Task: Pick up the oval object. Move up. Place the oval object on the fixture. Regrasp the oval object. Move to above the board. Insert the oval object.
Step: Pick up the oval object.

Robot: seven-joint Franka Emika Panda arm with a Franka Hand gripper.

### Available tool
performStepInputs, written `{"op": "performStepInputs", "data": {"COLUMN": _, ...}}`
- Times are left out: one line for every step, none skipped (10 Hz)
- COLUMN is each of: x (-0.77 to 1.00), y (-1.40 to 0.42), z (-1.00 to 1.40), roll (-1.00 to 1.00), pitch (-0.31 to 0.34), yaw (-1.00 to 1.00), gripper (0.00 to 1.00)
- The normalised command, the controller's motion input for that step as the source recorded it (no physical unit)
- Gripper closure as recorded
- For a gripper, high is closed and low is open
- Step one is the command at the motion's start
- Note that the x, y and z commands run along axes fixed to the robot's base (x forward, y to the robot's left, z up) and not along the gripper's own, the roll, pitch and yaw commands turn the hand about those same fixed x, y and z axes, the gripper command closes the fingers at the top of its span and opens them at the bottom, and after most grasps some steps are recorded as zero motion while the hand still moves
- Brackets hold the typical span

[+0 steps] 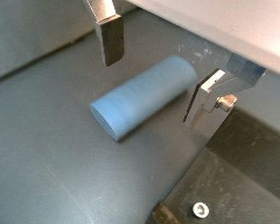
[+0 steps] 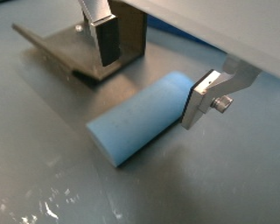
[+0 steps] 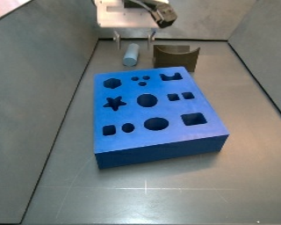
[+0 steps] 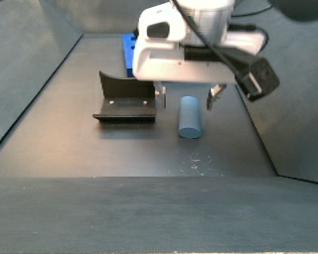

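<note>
Wrist views: the oval object (image 1: 140, 96) lies on its side on the grey floor, between the fingers (image 1: 108, 39). The gripper (image 1: 154, 74) has its jaws spread wide, holding nothing, a gap showing on each side of the peg (the pads are not touching it).
Wrist view with fixture: this one shows the fixture (image 2: 60, 48) just behind the near finger (image 2: 104, 39), and the oval object (image 2: 140, 116) near it.
Side view with board: the board (image 3: 154, 112) fills the middle; the gripper (image 3: 133, 37) hangs beyond its far edge over the oval object (image 3: 131, 55), the fixture (image 3: 176, 55) beside it.
Side view from opposite: the gripper (image 4: 185, 91) sits low over the oval object (image 4: 190, 114); the fixture (image 4: 124, 99) stands close alongside.
Risk: closing off-centre could roll the smooth peg away, or a finger could clip the fixture.
</note>
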Motion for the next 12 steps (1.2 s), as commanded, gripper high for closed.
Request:
{"op": "performStepInputs", "data": {"x": -0.09, "y": 0.0, "z": -0.2, "roll": 0.0, "pitch": -0.099, "yaw": 0.0, "gripper": 0.0}}
{"op": "performStepInputs", "data": {"x": -0.03, "y": -0.01, "z": -0.19, "roll": 0.0, "pitch": -0.119, "yaw": 0.0, "gripper": 0.0}}
{"op": "performStepInputs", "data": {"x": -0.12, "y": 0.0, "z": -0.64, "roll": 0.07, "pitch": -0.221, "yaw": 0.0, "gripper": 0.0}}
{"op": "performStepInputs", "data": {"x": -0.04, "y": 0.0, "z": -0.07, "roll": 0.0, "pitch": -0.12, "yaw": 0.0, "gripper": 0.0}}
{"op": "performStepInputs", "data": {"x": -0.03, "y": 0.0, "z": 0.0, "roll": 0.0, "pitch": -0.003, "yaw": 0.0, "gripper": 0.0}}
{"op": "performStepInputs", "data": {"x": -0.11, "y": 0.0, "z": -0.17, "roll": 0.0, "pitch": -0.019, "yaw": -0.15, "gripper": 0.0}}
{"op": "performStepInputs", "data": {"x": -0.09, "y": 0.01, "z": -0.35, "roll": 0.0, "pitch": -0.041, "yaw": -0.4, "gripper": 0.0}}
{"op": "performStepInputs", "data": {"x": 0.0, "y": 0.0, "z": -0.02, "roll": 0.0, "pitch": 0.0, "yaw": 0.0, "gripper": 0.0}}
{"op": "performStepInputs", "data": {"x": -0.05, "y": 0.28, "z": -0.07, "roll": -0.12, "pitch": -0.009, "yaw": 0.0, "gripper": 0.0}}
{"op": "performStepInputs", "data": {"x": -0.15, "y": 0.19, "z": -0.03, "roll": -0.12, "pitch": -0.059, "yaw": 0.0, "gripper": 0.0}}
{"op": "performStepInputs", "data": {"x": -0.17, "y": 0.03, "z": 0.0, "roll": -0.07, "pitch": -0.051, "yaw": 0.0, "gripper": 0.0}}
{"op": "performStepInputs", "data": {"x": -0.04, "y": 0.0, "z": 0.0, "roll": -0.04, "pitch": -0.026, "yaw": 0.0, "gripper": 0.0}}
